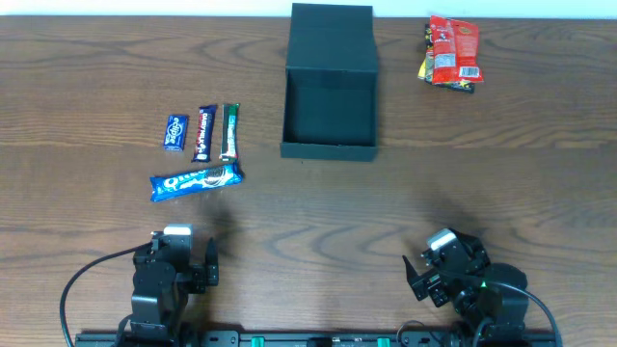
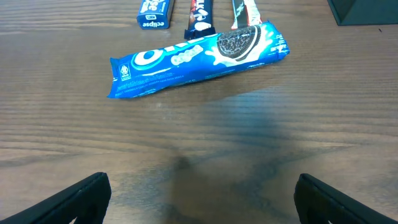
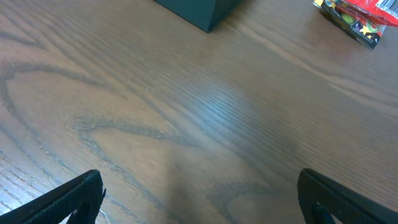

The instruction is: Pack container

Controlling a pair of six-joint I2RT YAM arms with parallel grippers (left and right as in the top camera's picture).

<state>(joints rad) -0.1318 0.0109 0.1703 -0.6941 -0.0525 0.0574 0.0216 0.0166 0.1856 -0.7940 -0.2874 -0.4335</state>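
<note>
The dark container stands open at the back centre of the table, its flap lid laid back; a corner of it shows in the left wrist view and in the right wrist view. A blue Oreo packet lies left of it. Behind the packet lie a small blue gum pack, a dark bar and a green-white bar. My left gripper is open over bare wood at the front left. My right gripper is open at the front right.
Red and yellow snack bags lie at the back right. The wooden table stretches bare between the grippers and the container. Black cables trail from both arm bases at the front edge.
</note>
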